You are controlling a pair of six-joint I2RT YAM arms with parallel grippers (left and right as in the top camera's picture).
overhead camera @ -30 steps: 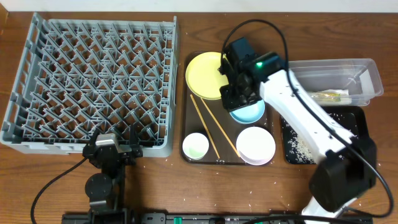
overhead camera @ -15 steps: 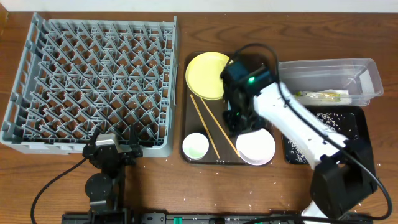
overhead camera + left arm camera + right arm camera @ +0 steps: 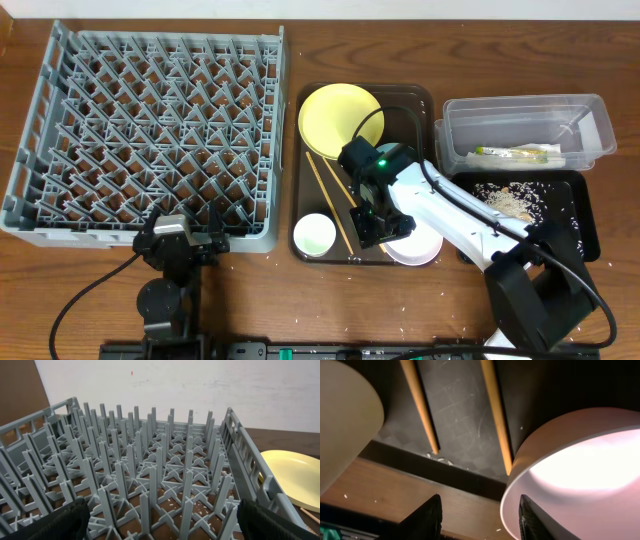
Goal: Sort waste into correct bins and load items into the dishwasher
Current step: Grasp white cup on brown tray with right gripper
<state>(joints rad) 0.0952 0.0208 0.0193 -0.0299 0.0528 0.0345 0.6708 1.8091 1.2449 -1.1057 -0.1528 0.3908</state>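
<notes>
Brown wooden tabletop [image 3: 270,300], dark serving tray [image 3: 460,425] on it. Right pincer [image 3: 479,506] hangs low over the tray's near edge, jaws parted, gripping nothing. Chopsticks [image 3: 495,415] lie just ahead of it, white bowl [image 3: 580,470] close beside one finger, small white cup [image 3: 345,425] off the other side. Left pincer [image 3: 160,522] released wide, facing the dish rack [image 3: 160,475]. Risk: the sticks lie apart, so closing may catch one only, or clip the bowl rim. Versus a second ago, the arm has swung down from the yellow plate [image 3: 335,115].
</notes>
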